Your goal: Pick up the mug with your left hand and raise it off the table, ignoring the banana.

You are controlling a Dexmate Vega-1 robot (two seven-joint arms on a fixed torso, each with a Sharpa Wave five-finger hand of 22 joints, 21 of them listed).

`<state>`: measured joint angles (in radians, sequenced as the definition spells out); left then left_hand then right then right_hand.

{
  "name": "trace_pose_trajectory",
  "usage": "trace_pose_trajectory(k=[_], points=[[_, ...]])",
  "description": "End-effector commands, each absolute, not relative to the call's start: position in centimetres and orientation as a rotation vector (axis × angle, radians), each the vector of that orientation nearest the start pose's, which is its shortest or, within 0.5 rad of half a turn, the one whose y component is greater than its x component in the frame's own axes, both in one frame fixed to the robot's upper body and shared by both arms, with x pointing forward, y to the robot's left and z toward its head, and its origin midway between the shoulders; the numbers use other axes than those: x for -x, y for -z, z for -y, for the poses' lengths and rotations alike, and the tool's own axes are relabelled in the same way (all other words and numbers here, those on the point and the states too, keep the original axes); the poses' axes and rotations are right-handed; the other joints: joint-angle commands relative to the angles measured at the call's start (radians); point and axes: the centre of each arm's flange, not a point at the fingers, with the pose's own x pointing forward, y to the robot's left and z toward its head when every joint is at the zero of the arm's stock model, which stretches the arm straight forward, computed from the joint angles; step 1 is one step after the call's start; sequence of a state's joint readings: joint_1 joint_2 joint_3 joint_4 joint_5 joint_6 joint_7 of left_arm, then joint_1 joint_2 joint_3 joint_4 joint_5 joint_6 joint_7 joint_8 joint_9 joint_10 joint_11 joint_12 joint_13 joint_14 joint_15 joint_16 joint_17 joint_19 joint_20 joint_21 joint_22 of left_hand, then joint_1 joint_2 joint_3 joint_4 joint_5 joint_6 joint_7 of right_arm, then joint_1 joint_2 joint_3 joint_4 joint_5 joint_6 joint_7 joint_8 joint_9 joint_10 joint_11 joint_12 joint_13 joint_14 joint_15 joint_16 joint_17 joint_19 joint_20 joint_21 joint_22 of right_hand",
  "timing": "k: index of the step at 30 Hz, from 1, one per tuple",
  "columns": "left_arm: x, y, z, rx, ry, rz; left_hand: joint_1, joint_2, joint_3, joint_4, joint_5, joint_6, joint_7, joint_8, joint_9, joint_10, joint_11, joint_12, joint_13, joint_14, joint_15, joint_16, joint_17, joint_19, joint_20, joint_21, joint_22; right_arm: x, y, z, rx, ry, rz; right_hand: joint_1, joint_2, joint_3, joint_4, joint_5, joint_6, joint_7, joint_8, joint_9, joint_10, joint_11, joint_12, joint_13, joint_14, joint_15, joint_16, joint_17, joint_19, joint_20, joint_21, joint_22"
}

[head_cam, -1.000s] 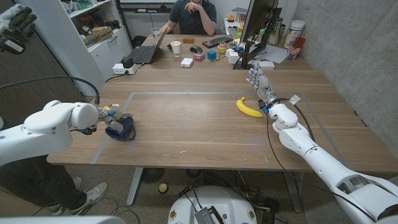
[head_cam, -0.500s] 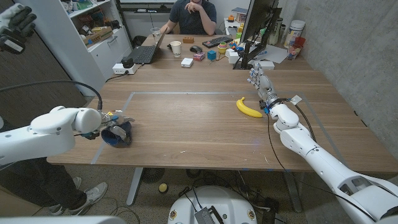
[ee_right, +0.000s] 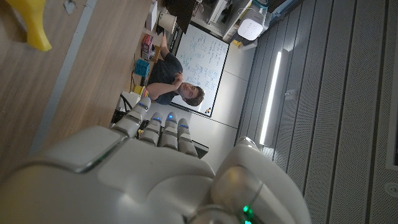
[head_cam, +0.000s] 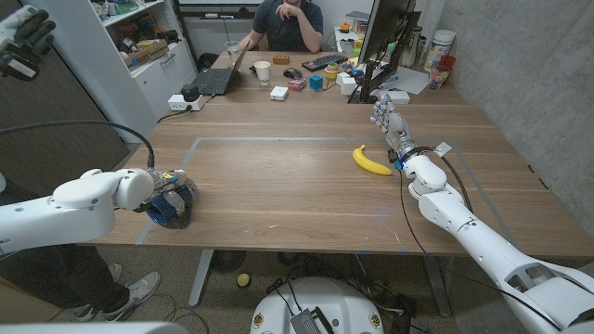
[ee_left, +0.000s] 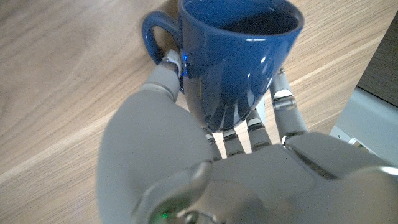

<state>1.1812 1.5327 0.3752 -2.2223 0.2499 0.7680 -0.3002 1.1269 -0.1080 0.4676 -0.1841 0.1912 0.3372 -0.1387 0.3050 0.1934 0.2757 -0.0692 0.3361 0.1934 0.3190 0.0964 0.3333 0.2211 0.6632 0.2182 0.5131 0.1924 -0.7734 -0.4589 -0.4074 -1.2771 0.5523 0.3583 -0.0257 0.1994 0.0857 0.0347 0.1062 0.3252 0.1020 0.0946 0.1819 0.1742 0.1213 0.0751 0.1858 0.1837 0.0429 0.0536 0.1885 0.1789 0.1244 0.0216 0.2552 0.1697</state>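
Near the desk's [head_cam: 306, 186] left front edge, my left hand [head_cam: 165, 195] gripped the blue mug [ee_left: 239, 59], fingers [ee_left: 283, 102] hiding its base, so contact with the desk was unclear; my right hand [head_cam: 388, 121] stood beside the banana [head_cam: 371, 161], open and empty.

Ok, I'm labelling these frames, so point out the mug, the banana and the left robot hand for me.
mug [ee_left: 239, 68]: left wrist view, on its blue side wall.
banana [head_cam: 370, 162]: head view, on the middle of its yellow curve.
left robot hand [ee_left: 249, 134]: left wrist view, on a finger beneath the mug.
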Motion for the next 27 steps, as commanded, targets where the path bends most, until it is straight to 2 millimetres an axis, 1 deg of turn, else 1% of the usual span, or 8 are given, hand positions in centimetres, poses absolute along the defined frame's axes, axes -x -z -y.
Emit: trace_pose_trajectory(k=[1,5,6,7,10,20,24,27], points=[[-49.1,3.3,-39.1,-1.714,-0.097,-0.145,0.233,0.205,0.012,0.003,0.006,0.045,0.007,0.009,0.003,0.023,-0.003,0.005,0.005,0.178,-0.267,0.013,0.009,0.311,-0.329,0.029,0.005,-65.5,-0.8,26.1,0.007,-0.196,0.704,-0.005,0.001,-0.002,0.003,0.005,0.007,0.001,0.008,0.006,0.007,0.003,0.007,0.004,0.000,0.006,0.003,0.003,0.007,-0.003,-0.004,0.004],[-48.8,3.1,-39.1,-1.707,-0.131,-0.131,0.255,0.200,0.017,-0.001,0.009,0.083,0.019,0.015,0.004,0.039,-0.004,0.007,0.005,0.189,-0.272,0.012,0.014,0.319,-0.346,0.042,0.004,-65.5,-0.9,26.2,0.006,-0.197,0.708,-0.005,0.001,-0.003,0.002,0.006,0.007,0.001,0.008,0.006,0.006,0.002,0.006,0.004,0.001,0.005,0.003,0.003,0.007,-0.003,-0.005,0.004],[-48.8,3.1,-39.1,-1.703,-0.137,-0.128,0.264,0.199,0.019,-0.002,0.010,0.101,0.028,0.019,0.004,0.043,-0.003,0.007,0.005,0.192,-0.275,0.012,0.015,0.321,-0.352,0.046,0.004,-65.5,-0.9,26.2,0.003,-0.196,0.707,-0.005,0.001,-0.003,0.002,0.006,0.007,0.001,0.008,0.006,0.006,0.002,0.006,0.004,0.001,0.005,0.003,0.003,0.008,-0.003,-0.005,0.004],[-48.7,3.0,-39.1,-1.705,-0.143,-0.124,0.273,0.197,0.022,-0.004,0.011,0.108,0.031,0.018,0.004,0.047,-0.004,0.007,0.006,0.197,-0.283,0.012,0.017,0.324,-0.355,0.050,0.003,-65.5,-0.9,26.2,0.005,-0.195,0.708,-0.005,0.001,-0.003,0.002,0.006,0.007,0.001,0.008,0.006,0.007,0.002,0.007,0.004,0.000,0.005,0.003,0.003,0.008,-0.003,-0.006,0.004],[-48.5,2.8,-39.1,-1.695,-0.155,-0.118,0.289,0.194,0.026,-0.005,0.013,0.124,0.040,0.019,0.004,0.055,-0.006,0.008,0.006,0.206,-0.284,0.013,0.019,0.327,-0.362,0.055,0.002,-65.5,-0.9,26.3,0.003,-0.196,0.707,-0.005,0.001,-0.003,0.002,0.006,0.007,0.001,0.008,0.006,0.007,0.003,0.006,0.004,0.001,0.005,0.003,0.003,0.009,-0.003,-0.007,0.004],[-47.8,1.8,-38.9,-1.679,-0.160,-0.104,0.294,0.191,0.026,0.001,0.013,0.136,0.044,0.018,0.004,0.061,-0.002,0.008,0.006,0.214,-0.286,0.014,0.023,0.333,-0.364,0.063,0.001,-65.5,-0.5,26.4,-0.004,-0.197,0.704,-0.004,0.001,-0.004,0.001,0.006,0.007,0.000,0.008,0.006,0.006,0.003,0.006,0.003,0.000,0.005,0.002,0.003,0.010,-0.003,-0.009,0.004],[-47.6,1.3,-38.8,-1.669,-0.156,-0.100,0.282,0.190,0.020,0.013,0.012,0.116,0.046,0.003,0.004,0.047,-0.005,-0.001,0.006,0.219,-0.281,0.013,0.026,0.333,-0.360,0.071,0.001,-65.5,-0.5,26.4,-0.005,-0.198,0.703,-0.004,0.001,-0.004,0.001,0.007,0.006,0.001,0.008,0.006,0.007,0.003,0.006,0.003,0.001,0.006,0.002,0.003,0.011,-0.003,-0.010,0.004],[-47.3,0.8,-38.8,-1.665,-0.167,-0.084,0.279,0.189,0.018,0.016,0.011,0.128,0.054,0.004,0.004,0.047,-0.003,-0.003,0.006,0.223,-0.280,0.013,0.028,0.333,-0.358,0.075,0.001,-65.6,-0.4,26.3,-0.003,-0.201,0.704,-0.004,0.001,-0.004,0.000,0.007,0.006,0.001,0.008,0.006,0.006,0.003,0.006,0.003,0.001,0.005,0.002,0.003,0.011,-0.003,-0.011,0.004]])
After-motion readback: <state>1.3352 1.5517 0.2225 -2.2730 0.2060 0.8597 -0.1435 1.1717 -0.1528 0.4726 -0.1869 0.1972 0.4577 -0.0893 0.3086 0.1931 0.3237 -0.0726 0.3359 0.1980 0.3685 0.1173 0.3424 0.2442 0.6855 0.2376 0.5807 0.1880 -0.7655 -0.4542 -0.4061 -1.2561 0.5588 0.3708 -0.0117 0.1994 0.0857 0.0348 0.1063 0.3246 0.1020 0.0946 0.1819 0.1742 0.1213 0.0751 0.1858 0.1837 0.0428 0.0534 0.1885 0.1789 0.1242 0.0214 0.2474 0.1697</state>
